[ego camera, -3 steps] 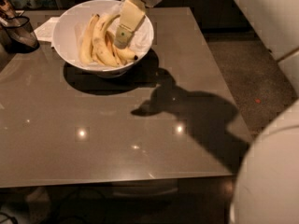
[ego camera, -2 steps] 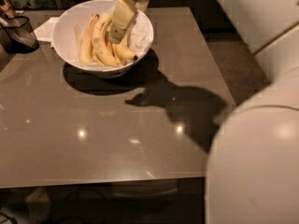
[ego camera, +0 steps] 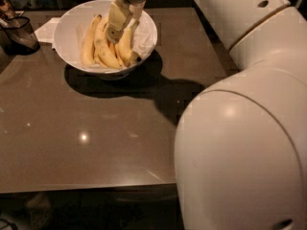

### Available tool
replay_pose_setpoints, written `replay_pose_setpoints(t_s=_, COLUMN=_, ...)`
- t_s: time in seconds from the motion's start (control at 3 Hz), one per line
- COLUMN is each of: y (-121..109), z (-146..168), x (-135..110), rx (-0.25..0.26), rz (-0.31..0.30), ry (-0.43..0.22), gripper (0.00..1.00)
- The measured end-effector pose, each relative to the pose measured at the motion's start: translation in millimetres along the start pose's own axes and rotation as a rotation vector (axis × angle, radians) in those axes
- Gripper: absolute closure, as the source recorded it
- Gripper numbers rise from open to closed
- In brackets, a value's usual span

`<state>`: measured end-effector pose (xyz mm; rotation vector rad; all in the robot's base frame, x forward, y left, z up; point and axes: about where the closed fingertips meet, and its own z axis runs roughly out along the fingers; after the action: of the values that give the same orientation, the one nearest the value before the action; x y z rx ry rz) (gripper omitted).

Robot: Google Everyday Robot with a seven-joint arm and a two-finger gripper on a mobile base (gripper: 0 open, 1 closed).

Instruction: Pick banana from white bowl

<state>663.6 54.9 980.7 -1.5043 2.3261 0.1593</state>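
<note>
Moved since earlier: claw [ego camera: 115, 32] has slid from the bowl's right side in over the fruit, and the bulky white arm shell [ego camera: 240, 143] now fills the near right of the view.
Banana: the short, plump, strongly curved yellow banana with a blackened tip [ego camera: 126, 44] lies in the bowl just beside the claw, to its right in view. It is not lifted.
Claw state: just above the fruit, part open. I cannot tell whether it has hold of anything.
Bowl: the wide round white bowl [ego camera: 63, 35] sits directly under the claw, with its crumpled white paper lining [ego camera: 144, 35] beyond the banana.
Other fruit: longer speckled yellow bananas [ego camera: 89, 44] lie to the claw's left in view.
Worktop: the glossy grey-brown worktop [ego camera: 96, 138] carries the bowl.
Container: a dark see-through container [ego camera: 19, 32] stands well apart, far left.
Progress: the reach is still under way. The grasp is unconfirmed, and the lift out of the bowl is not yet done.
</note>
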Motion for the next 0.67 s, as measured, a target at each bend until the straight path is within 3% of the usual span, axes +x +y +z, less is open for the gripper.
replay_pose_setpoints(t_s=0.33, y=-6.4, z=20.1, x=-1.8, rx=-0.009, rz=0.023, ry=0.034, gripper=0.23)
replay_pose_setpoints(t_s=0.67, y=-12.7, z=40.1, x=0.1, rx=-0.019, rz=0.051, ry=0.066, gripper=0.33)
